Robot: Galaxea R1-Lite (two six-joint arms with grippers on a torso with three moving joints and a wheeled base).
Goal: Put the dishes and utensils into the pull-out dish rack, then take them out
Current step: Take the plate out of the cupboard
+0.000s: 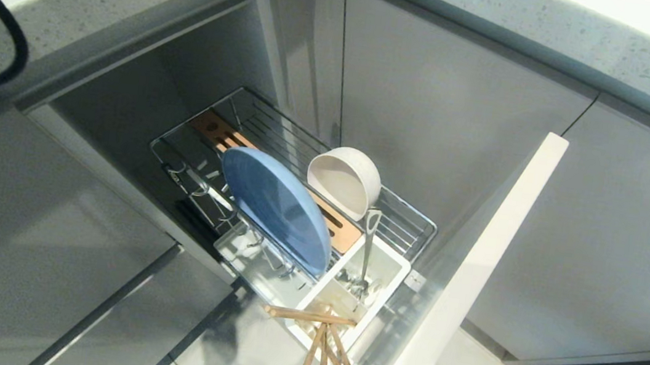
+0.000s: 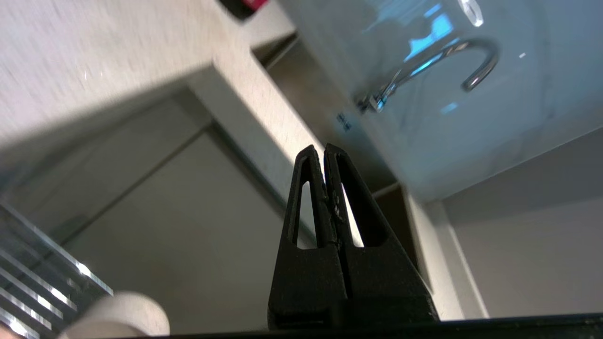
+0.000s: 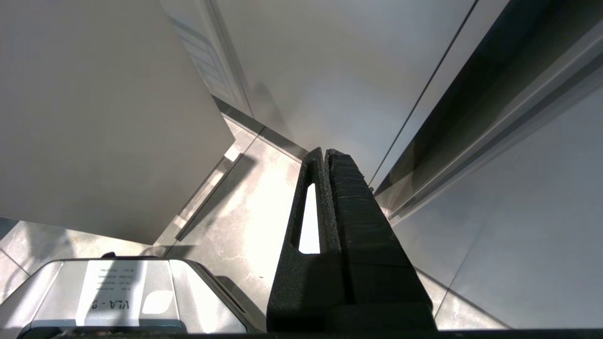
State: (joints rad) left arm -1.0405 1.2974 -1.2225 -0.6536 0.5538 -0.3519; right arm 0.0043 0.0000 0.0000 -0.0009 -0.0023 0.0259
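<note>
Showing mirrored "VLA" lettering, a label (image 3: pixel 112 287) sits beside the right pincer (image 3: pixel 325 153).

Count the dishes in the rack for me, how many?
2: a blue plate standing on edge in the rack, and a white bowl tipped sideways just behind it.

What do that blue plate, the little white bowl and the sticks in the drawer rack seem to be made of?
The flat round light-blue plate looks like matte plastic or glazed ceramic: even colour, soft sheen, so I cannot tell which. The small cream-white bowl looks similar, smooth and dull. The pale chopsticks look like bare light wood. The wire rack seems chromed metal, given its bright reflections.
</note>
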